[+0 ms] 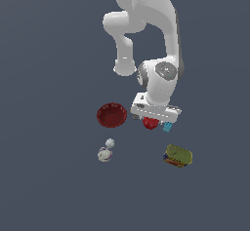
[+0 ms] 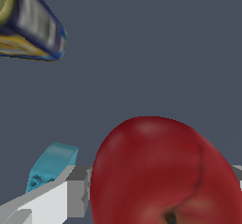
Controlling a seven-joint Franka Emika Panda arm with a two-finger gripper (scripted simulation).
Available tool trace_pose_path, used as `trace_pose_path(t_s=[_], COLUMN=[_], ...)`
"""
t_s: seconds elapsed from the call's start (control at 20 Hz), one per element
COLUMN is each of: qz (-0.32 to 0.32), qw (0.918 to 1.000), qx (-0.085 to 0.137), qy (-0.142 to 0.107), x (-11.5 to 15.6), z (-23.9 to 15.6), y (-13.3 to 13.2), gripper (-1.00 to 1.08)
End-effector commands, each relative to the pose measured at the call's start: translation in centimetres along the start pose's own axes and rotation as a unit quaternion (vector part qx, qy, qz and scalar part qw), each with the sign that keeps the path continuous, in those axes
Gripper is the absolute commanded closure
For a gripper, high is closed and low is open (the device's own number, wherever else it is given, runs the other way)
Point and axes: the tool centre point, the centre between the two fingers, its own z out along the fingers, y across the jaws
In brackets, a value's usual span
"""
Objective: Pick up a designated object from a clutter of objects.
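The designated object, a small glossy red apple, fills the wrist view between my gripper. One grey fingertip pad presses its side and the other finger shows at its far edge. In the exterior view the apple sits directly under the white hand, and my gripper is shut on it, low near the floor. The rest of the clutter lies around it. The fingertips themselves are hidden in the exterior view.
A cyan block lies right beside the apple, just behind one finger. A dark-red fluted bowl is to the exterior view's left. A yellow-green tin and small white rounded pieces lie nearer the front.
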Motion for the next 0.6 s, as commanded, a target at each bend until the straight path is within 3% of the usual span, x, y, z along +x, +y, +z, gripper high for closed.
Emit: trace_pose_path(t_s=[0.0,0.55], qz=[0.0,0.0], qw=[1.0,1.0], qx=[0.001,0.002], qy=[0.001,0.001], x=[0.4,2.1], z=[-1.8,-12.3], y=[1.2,8.5], gripper=[1.08,1.08])
